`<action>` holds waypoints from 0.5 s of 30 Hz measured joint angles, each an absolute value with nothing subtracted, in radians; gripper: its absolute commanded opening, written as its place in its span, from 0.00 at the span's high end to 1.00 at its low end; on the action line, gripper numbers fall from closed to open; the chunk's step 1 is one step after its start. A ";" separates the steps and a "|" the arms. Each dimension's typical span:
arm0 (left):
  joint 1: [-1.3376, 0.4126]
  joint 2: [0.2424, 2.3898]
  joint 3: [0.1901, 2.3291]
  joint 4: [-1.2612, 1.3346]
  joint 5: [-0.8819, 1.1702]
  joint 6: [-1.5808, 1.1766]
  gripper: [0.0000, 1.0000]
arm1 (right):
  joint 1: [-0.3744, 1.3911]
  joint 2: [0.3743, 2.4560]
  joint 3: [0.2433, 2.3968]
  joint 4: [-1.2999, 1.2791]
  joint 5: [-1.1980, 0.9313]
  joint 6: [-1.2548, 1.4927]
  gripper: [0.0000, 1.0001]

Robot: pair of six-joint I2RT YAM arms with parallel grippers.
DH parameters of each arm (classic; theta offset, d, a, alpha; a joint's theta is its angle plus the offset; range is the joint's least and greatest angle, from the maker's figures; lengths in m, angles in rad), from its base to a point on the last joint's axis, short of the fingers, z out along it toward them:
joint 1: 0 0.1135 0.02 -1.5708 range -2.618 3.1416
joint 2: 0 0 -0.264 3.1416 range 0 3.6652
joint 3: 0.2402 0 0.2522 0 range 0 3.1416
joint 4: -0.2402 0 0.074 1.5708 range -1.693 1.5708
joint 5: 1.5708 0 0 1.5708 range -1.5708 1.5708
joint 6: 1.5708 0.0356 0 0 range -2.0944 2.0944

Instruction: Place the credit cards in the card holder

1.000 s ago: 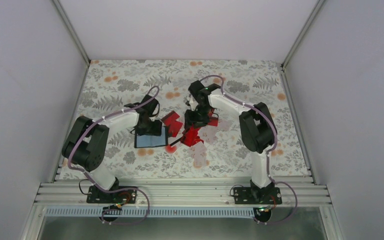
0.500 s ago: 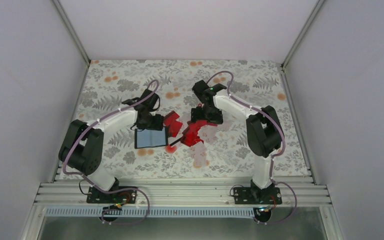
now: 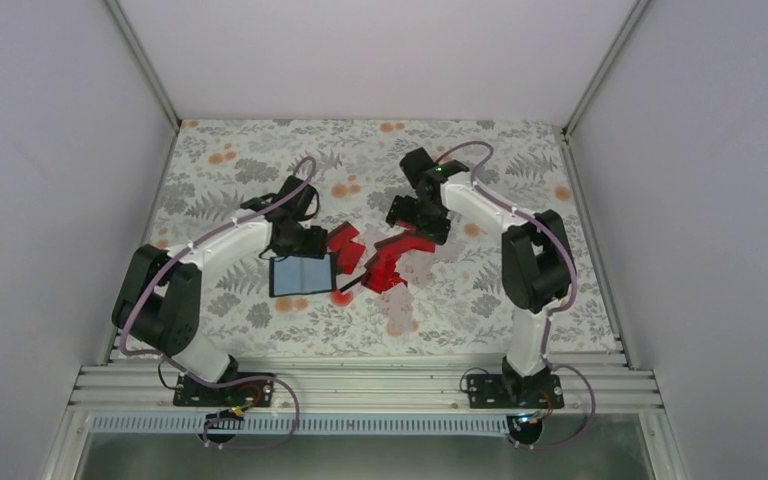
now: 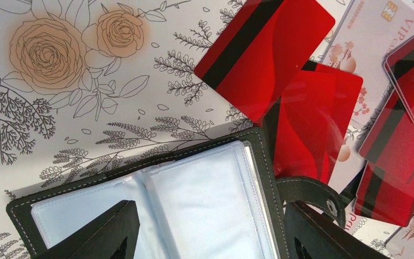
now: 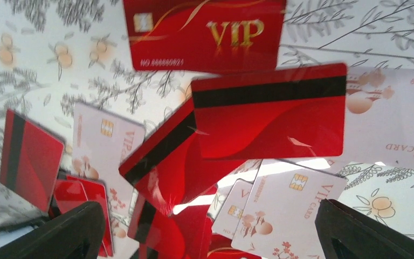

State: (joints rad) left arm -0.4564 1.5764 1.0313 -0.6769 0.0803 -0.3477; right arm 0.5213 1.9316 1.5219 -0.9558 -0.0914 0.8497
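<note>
The card holder [image 3: 301, 274] is lying open on the worktop [image 3: 260, 170], credit cards [image 3: 390, 262] scattered just beside it. The wrist views are showing the left fingers [image 4: 102, 234] apart over it, the right fingers [image 5: 70, 229] apart above cards.

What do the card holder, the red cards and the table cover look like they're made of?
Card holder: looks like black leather or faux leather, matte, with pale stitching along the edge. Its inner sleeves look like clear glossy plastic, going by the sheen. Red cards: rigid glossy plastic, probably PVC; they show reflections. Table cover: matte sheet with a printed floral pattern; fabric or vinyl, cannot tell.
</note>
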 measured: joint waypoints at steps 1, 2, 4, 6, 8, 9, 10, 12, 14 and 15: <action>-0.456 1.573 1.031 -0.677 0.080 -0.347 0.32 | 0.513 1.932 1.522 -0.952 -0.094 0.863 0.01; -0.456 1.570 1.031 -0.676 0.080 -0.345 0.32 | 0.503 1.932 1.518 -0.946 -0.093 0.878 0.01; -0.456 1.566 1.031 -0.673 0.080 -0.342 0.32 | 0.488 1.932 1.515 -0.942 -0.077 0.907 0.01; -0.456 1.565 1.031 -0.673 0.081 -0.337 0.32 | 0.477 1.932 1.517 -0.948 -0.057 0.936 0.02; -0.456 1.564 1.029 -0.671 0.082 -0.331 0.32 | 0.467 1.943 1.534 -0.981 -0.048 0.966 0.05; -0.456 1.564 1.028 -0.670 0.083 -0.328 0.32 | 0.463 1.953 1.546 -0.997 -0.046 0.980 0.06; -0.456 1.564 1.028 -0.670 0.083 -0.325 0.32 | 0.461 1.967 1.559 -1.017 -0.043 1.003 0.06; -0.456 1.564 1.025 -0.667 0.084 -0.323 0.32 | 0.459 1.992 1.570 -1.054 -0.041 1.055 0.05; -0.456 1.564 1.022 -0.667 0.086 -0.321 0.32 | 0.459 2.010 1.570 -1.089 -0.042 1.108 0.03; -0.456 1.563 1.022 -0.667 0.087 -0.321 0.32 | 0.459 2.014 1.568 -1.099 -0.046 1.128 0.02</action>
